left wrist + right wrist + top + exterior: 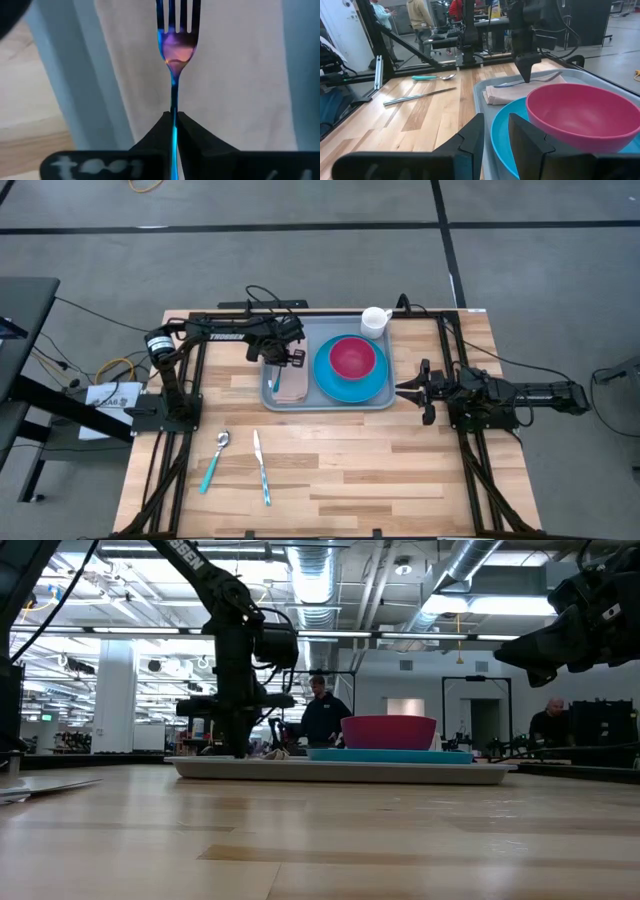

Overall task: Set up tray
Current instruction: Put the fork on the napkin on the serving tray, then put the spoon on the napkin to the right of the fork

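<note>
One spoon (pixel 216 459) and one knife (pixel 261 468) lie nearest on the worktop (pixel 350 470). Beyond, one tray (pixel 300 404) holds one napkin (pixel 291 385), one plate (pixel 335 387), one bowl (pixel 352 357). Left hand (pixel 283 360) over the tray's left end, clamped on one fork (pixel 174 45). Right hand (pixel 411 389) just right of tray, fingers apart. One mug (pixel 375 321) farthest.

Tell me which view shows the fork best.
Left wrist view: the fork fills the picture, tines and handle clear, pinched in the left tool over the napkin. Right wrist shows it smaller, held over the napkin; high barely; low hides it.
</note>
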